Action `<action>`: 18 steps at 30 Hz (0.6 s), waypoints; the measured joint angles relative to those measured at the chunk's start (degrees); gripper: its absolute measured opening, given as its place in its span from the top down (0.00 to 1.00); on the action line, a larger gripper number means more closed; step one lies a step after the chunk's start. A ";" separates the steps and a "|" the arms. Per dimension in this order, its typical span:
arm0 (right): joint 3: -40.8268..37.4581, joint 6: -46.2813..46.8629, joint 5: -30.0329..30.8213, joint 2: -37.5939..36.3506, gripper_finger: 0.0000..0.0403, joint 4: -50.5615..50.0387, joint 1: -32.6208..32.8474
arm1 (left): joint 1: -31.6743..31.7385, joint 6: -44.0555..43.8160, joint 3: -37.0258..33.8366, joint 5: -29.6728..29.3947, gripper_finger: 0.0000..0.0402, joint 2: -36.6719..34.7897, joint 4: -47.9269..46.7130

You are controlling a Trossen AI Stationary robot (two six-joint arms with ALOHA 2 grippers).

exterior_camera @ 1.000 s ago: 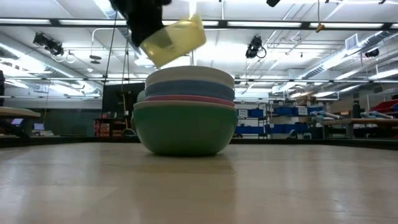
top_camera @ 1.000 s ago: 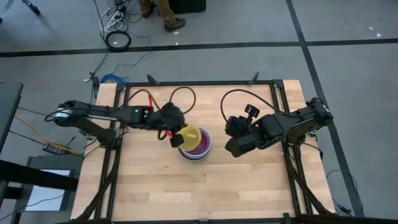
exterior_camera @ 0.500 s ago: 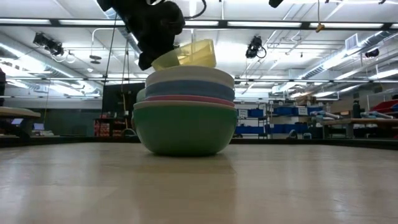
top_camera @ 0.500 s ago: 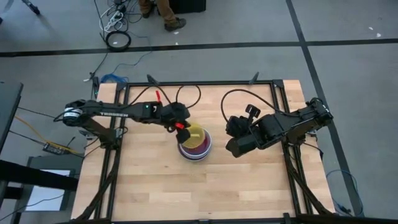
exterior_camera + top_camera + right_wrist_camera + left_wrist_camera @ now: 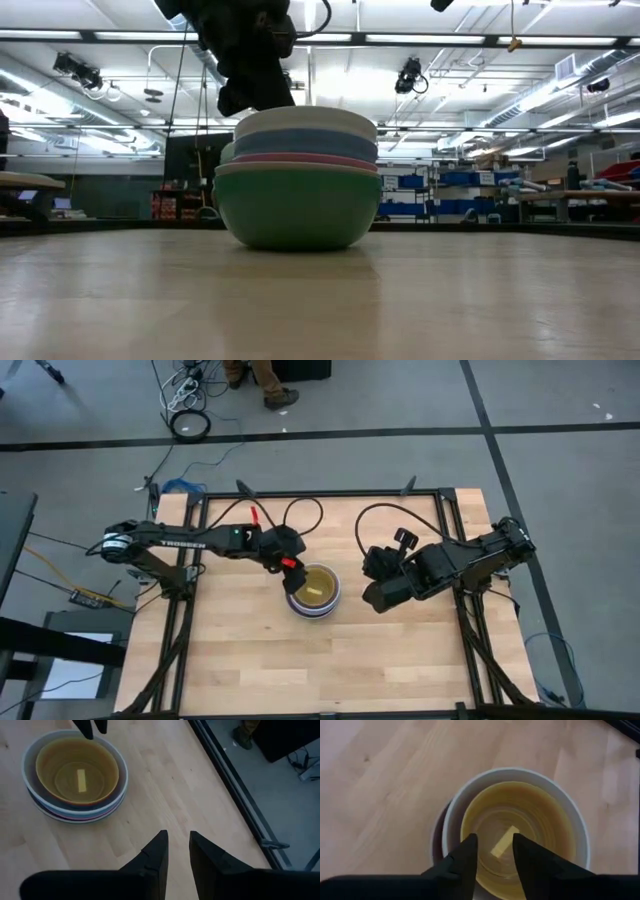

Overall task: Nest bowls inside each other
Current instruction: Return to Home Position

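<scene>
The wooden surface (image 5: pixel 250 670) carries one stack of bowls (image 5: pixel 313 607) near its middle, with an arm on either side. Seen from the level of the surface, the green bowl (image 5: pixel 297 205) is at the bottom and bears the rest. The rims of a pink bowl (image 5: pixel 300 159), a blue bowl (image 5: pixel 305 143) and a pale bowl (image 5: pixel 305 122) rise from it in tight bands.

The yellow bowl (image 5: pixel 520 820) sits innermost, sunk below the pale rim, with a small label (image 5: pixel 81 780) on its floor.

The left gripper (image 5: pixel 494 840) hovers just over the stack's far-left edge. Its fingers are a narrow gap apart and hold nothing. The right gripper (image 5: pixel 177 837) waits to the right of the stack, well apart from it, its fingers likewise slightly parted and empty.

These look like thin, stiff plastic: light, smooth and probably slippery, and easily nudged across the wood. A nested stack may lift as one or shed its lower bowls. The safest hold is likely a pinch across a single rim wall, one finger inside and one outside. The yellow rim, being recessed, offers little to grip.
</scene>
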 joint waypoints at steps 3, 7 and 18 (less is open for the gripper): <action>0.00 -0.03 0.39 0.00 0.84 0.77 -0.11 | -0.07 -0.63 0.51 -1.06 0.66 -0.25 -0.68; -0.45 -0.12 4.49 -0.06 0.84 1.71 -0.20 | -1.64 0.44 4.03 -4.57 0.66 -1.82 -3.50; -4.83 -6.29 20.95 -0.07 0.84 9.92 1.09 | -10.70 9.27 14.21 -6.57 0.66 -12.40 -1.22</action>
